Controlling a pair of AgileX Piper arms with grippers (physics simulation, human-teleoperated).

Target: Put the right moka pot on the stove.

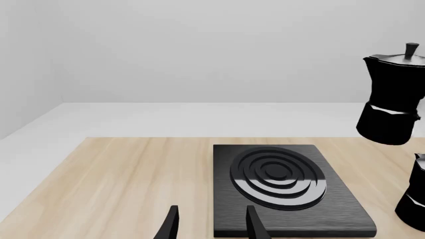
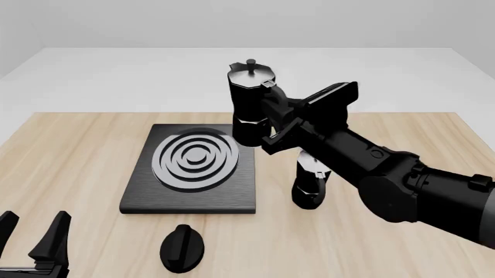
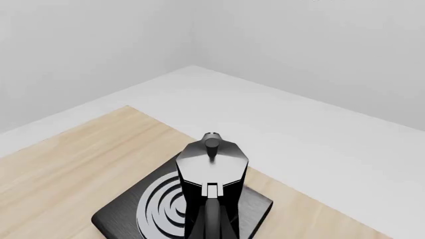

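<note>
My right gripper (image 2: pixel 272 111) is shut on the handle of the right moka pot (image 2: pixel 250 101), a black faceted pot with a silver lid. It holds the pot upright in the air, above the stove's far right edge. The stove (image 2: pixel 147 191) is a flat black slab with a silver ring burner. In the right wrist view the pot (image 3: pixel 211 169) fills the centre with the stove (image 3: pixel 126 211) below it. The left wrist view shows the lifted pot (image 1: pixel 391 99) beyond the stove (image 1: pixel 332 199). My left gripper (image 2: pixel 31 234) is open and empty at the near left.
The other black moka pot (image 2: pixel 312 185) stands on the table just right of the stove, under my right arm; it also shows in the left wrist view (image 1: pixel 415 199). A black round knob (image 2: pixel 182 248) lies in front of the stove.
</note>
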